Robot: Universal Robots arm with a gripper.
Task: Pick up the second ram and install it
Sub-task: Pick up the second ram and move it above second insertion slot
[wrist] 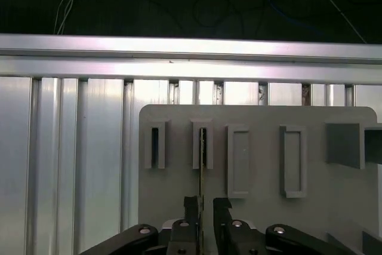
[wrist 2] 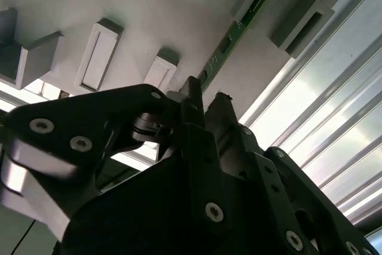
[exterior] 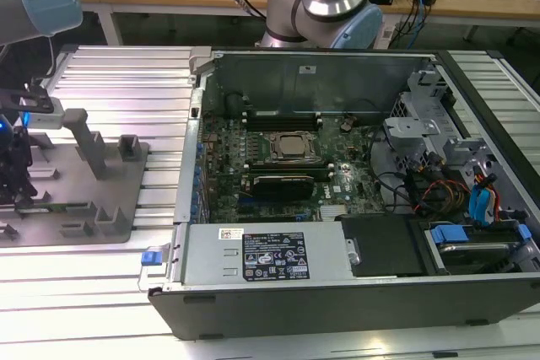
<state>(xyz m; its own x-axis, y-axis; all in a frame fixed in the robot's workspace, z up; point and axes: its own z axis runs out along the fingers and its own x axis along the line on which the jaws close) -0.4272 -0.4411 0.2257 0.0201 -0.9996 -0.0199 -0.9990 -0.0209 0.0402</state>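
Black metal fingers parted astride long narrow green ram stick, small gap on one side, stick edge-up in slotted grey plastic holder tray, ribbed aluminium table beneath

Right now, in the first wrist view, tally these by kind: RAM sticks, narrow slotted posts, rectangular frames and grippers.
Green RAM stick: 1
Narrow slotted posts: 2
Rectangular frames: 2
Gripper: 1
Total: 6
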